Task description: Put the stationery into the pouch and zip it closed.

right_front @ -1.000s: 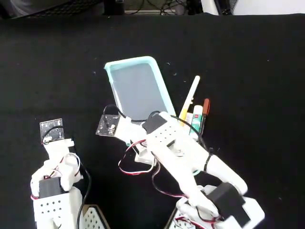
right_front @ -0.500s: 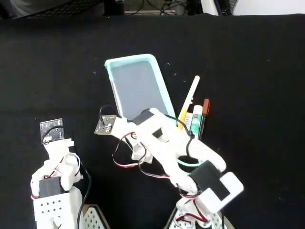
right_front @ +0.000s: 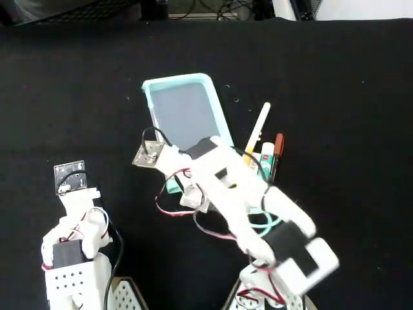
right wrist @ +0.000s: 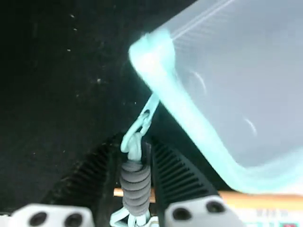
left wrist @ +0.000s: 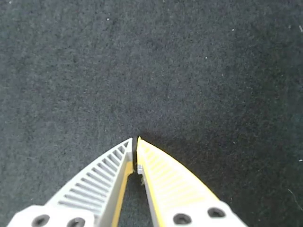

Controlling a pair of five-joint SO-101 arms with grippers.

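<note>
With the right arm's fingers (right wrist: 175, 175) clamped on the grey ribbed zipper pull (right wrist: 136, 187) of the translucent mint-edged pouch (right_front: 184, 113), the loose pens and markers (right_front: 264, 152) lie just beside it on the black table (right_front: 335, 84), apparently still to be packed, while the left arm's fingers (left wrist: 163, 175) sit pressed together.

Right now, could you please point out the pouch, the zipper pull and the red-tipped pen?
pouch (right_front: 184, 116): high view, clear panel.
zipper pull (right wrist: 136, 184): right wrist view, ribbed grip.
red-tipped pen (right_front: 279, 143): high view, red tip.

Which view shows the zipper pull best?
Right wrist view: the pull sits close, between the right hand's fingers, by the pouch corner. The high view has the arm over it; the left wrist view faces table.
</note>
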